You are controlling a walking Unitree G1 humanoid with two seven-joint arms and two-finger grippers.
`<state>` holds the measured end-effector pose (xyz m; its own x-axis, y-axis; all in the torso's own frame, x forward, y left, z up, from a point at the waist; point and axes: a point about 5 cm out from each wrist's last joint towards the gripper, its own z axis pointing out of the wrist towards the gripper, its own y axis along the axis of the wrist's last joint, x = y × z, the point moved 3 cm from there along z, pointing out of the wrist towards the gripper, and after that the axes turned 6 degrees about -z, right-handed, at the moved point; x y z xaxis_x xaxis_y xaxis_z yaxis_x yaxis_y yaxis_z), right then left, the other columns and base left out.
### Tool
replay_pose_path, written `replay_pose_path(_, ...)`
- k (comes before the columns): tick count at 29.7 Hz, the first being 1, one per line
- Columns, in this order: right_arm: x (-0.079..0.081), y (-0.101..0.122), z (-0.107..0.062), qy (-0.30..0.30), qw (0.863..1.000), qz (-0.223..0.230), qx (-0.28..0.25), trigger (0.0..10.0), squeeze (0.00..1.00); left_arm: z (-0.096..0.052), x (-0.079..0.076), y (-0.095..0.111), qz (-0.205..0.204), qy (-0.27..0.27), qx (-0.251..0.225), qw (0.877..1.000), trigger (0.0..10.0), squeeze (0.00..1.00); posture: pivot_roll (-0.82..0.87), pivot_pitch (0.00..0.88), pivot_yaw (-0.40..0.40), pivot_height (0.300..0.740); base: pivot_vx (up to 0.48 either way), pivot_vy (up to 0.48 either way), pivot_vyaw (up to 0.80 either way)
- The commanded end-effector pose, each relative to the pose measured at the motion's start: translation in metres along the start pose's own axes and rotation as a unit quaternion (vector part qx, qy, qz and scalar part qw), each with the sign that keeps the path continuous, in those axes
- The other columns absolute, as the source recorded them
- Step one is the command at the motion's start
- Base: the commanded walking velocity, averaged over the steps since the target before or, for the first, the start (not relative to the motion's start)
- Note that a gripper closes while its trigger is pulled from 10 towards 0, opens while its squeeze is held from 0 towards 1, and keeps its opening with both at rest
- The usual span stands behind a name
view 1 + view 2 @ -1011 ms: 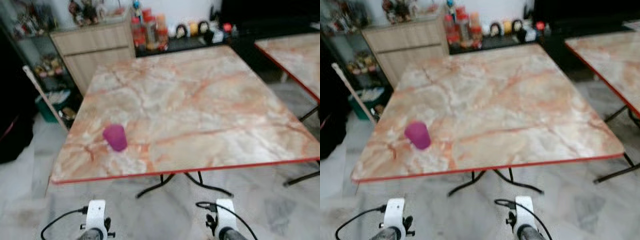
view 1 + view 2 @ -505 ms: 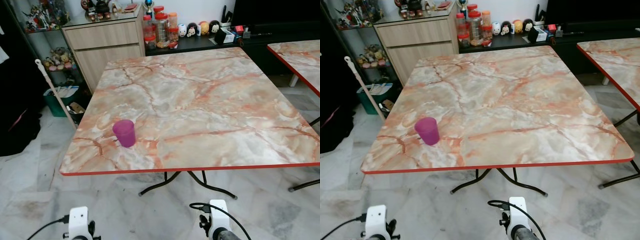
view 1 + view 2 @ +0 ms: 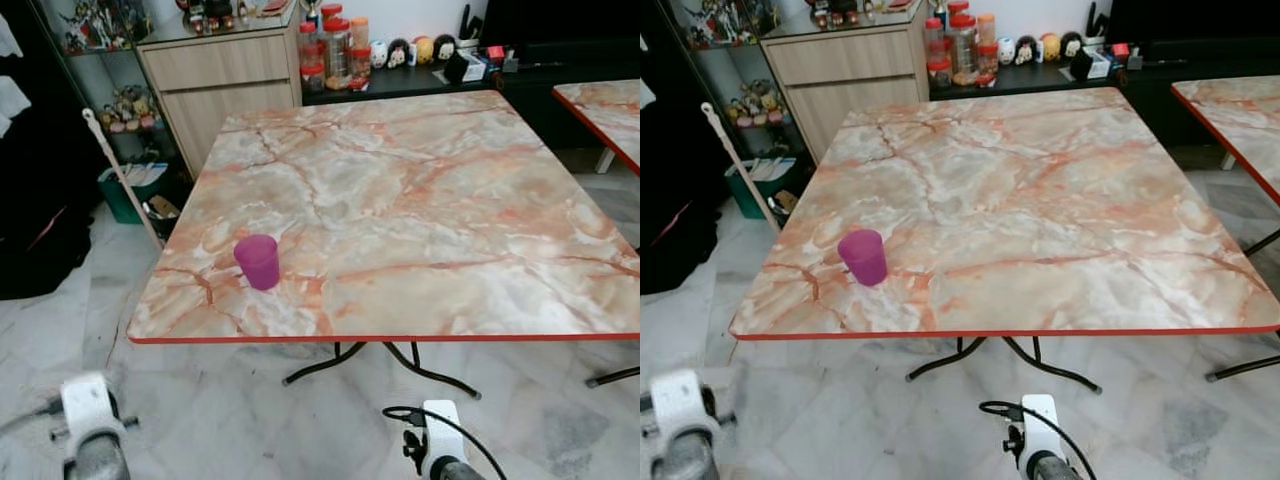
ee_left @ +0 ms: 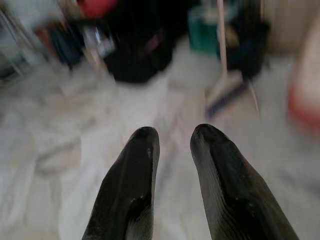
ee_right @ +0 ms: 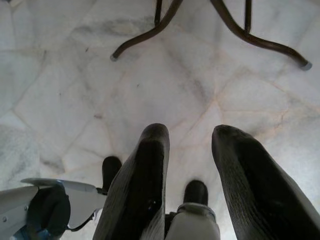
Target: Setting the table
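The square marble-patterned table with a red rim (image 3: 420,190) bears a small purple plastic cup (image 3: 258,261) upright near its left front corner. A good reach would come from that corner. Left gripper (image 4: 172,137) is level with the table top near that corner and right gripper (image 5: 192,137) hangs low before the table's front edge, fingers slightly parted, holding nothing.

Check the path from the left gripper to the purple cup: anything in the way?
Nothing visible on the tabletop blocks it. The purple cup stands alone near the marble table's front-left corner. The left gripper is over the floor, fingers apart, about level with the table top.
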<state>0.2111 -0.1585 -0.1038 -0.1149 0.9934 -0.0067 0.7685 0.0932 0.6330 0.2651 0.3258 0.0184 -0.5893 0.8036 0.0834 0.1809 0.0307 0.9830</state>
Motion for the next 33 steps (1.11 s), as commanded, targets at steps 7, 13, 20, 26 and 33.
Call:
replay_pose_path(7,0.003,0.002,0.001,0.002,1.0,0.0,0.001,10.0,0.0,0.029,-0.032,0.089,-0.011,-0.059,-0.133,0.989,10.0,0.0,-0.1,0.0,0.096,0.74,0.0,0.0,0.0)
replay_pose_path(13,0.003,0.003,0.001,0.002,1.0,0.001,0.0,10.0,0.0,0.024,-0.096,0.126,-0.042,-0.201,-0.154,0.967,10.0,0.0,-0.1,0.0,0.097,0.74,0.0,0.0,0.0)
replay_pose_path(20,0.001,0.003,0.001,-0.002,1.0,0.004,-0.001,10.0,0.0,0.006,-0.149,0.15,-0.08,-0.3,-0.158,0.937,10.0,0.0,-0.12,0.0,0.103,0.74,0.0,0.0,0.0)
replay_pose_path(26,0.0,0.002,0.001,-0.005,1.0,0.007,-0.001,10.0,0.0,-0.009,-0.173,0.142,-0.076,-0.348,-0.136,0.924,10.0,0.0,-0.12,0.0,0.104,0.74,0.0,0.0,0.0)
replay_pose_path(33,0.001,0.0,0.0,-0.004,1.0,0.007,0.001,10.0,0.0,-0.013,-0.177,0.139,-0.09,-0.353,-0.12,0.923,10.0,1.0,-0.12,0.0,0.101,0.74,0.0,0.0,0.0)
